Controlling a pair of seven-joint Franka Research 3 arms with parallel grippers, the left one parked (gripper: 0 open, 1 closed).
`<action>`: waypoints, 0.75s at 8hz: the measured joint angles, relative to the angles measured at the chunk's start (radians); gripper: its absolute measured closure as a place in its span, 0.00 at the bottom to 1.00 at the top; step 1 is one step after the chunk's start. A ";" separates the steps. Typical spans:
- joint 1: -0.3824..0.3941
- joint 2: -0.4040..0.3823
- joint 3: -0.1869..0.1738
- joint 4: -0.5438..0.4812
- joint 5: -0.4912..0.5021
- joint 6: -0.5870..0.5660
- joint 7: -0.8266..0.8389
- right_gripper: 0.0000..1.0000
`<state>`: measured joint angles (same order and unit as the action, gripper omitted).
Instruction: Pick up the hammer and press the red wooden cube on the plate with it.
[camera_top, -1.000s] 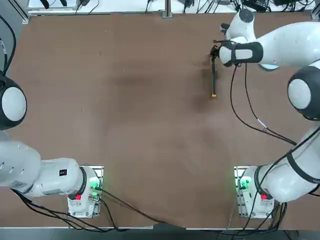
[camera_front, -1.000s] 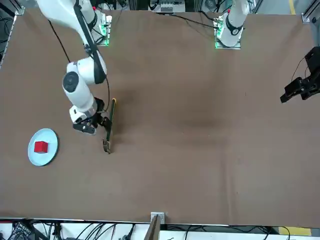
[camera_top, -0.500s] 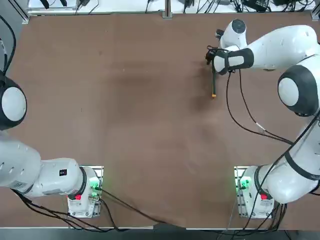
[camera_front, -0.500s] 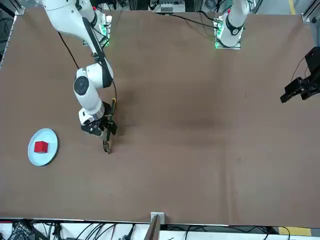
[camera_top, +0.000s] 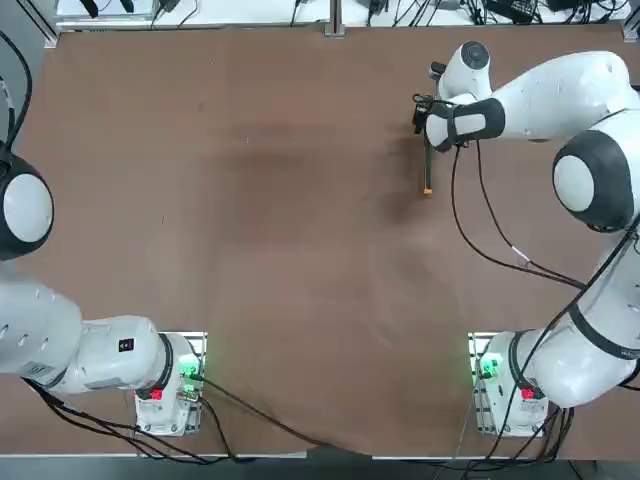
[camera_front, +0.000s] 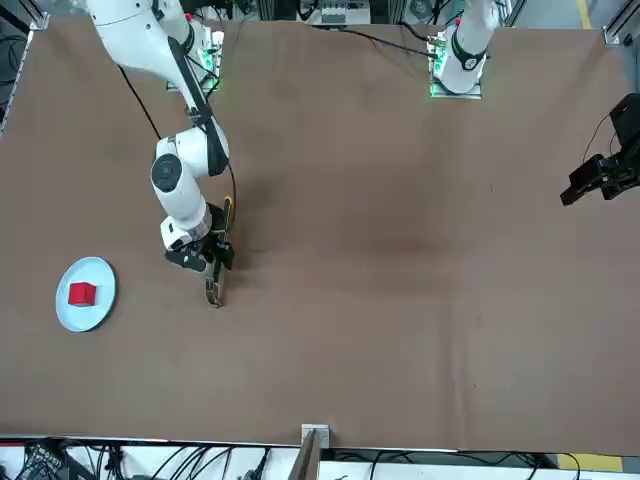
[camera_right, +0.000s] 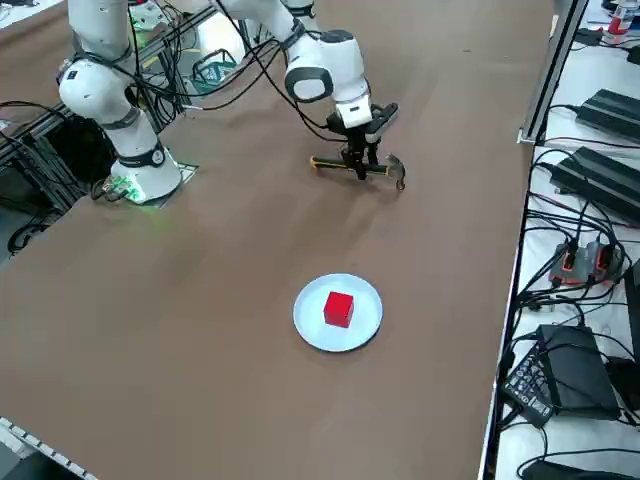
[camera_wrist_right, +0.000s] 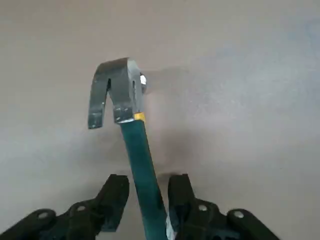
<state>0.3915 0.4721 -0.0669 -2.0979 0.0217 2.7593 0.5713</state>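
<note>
Both fingers (camera_wrist_right: 116, 196) of the right hand (camera_wrist_right: 145, 192) flanking the hammer (camera_wrist_right: 131, 130) handle, narrowly parted (plate (camera_right: 310, 322) only side-on).

You're looking at a plain brown table (camera_front: 400, 250). The hammer (camera_wrist_right: 142, 160) has a dark teal-green handle, a thin yellow band under its grey metal head — and an orange-yellow end tip. The red wooden cube (camera_right: 339, 308) sits on a pale-blue plate (camera_right: 309, 322). The right gripper (camera_wrist_right: 145, 192) is black.
</note>
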 joint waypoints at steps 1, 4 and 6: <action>0.002 0.002 0.000 0.000 0.000 0.000 0.000 0.51; 0.006 0.001 -0.011 0.007 -0.001 0.003 -0.001 0.78; 0.006 -0.018 -0.066 0.019 -0.001 -0.004 -0.006 0.78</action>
<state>0.3972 0.4540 -0.1333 -2.0794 0.0207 2.7551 0.5648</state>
